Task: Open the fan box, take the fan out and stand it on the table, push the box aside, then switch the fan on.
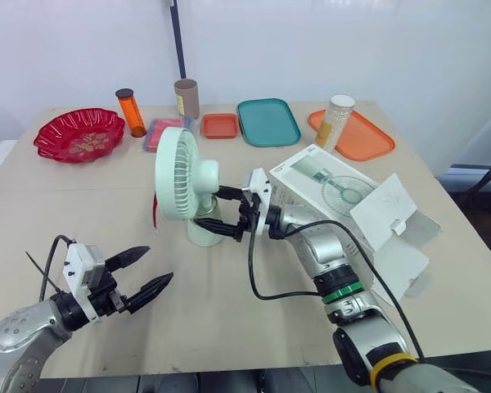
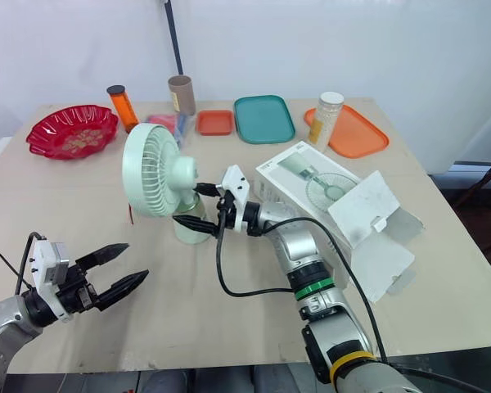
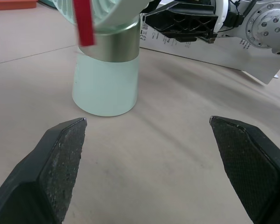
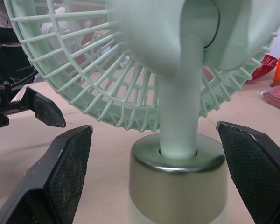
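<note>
The mint-green fan (image 1: 184, 182) stands upright on the table, its round base (image 3: 106, 79) flat on the wood and a red tag (image 3: 84, 21) hanging from its grille. My right gripper (image 1: 216, 210) is open at the right side of the fan. Its fingers (image 4: 60, 172) stand on either side of the stem (image 4: 179, 107) without closing on it. The white fan box (image 1: 326, 182) lies to the right of that arm with its flap (image 1: 386, 210) open. My left gripper (image 1: 154, 266) is open and holds nothing, low over the table front-left of the fan.
Along the back edge sit a red bowl (image 1: 79, 133), an orange bottle (image 1: 131, 112), a cardboard tube (image 1: 186, 98), a pink packet (image 1: 159, 131), a small red-orange tray (image 1: 220, 125), a teal tray (image 1: 268, 121), and an orange tray (image 1: 368, 139) with a clear jar (image 1: 335, 121).
</note>
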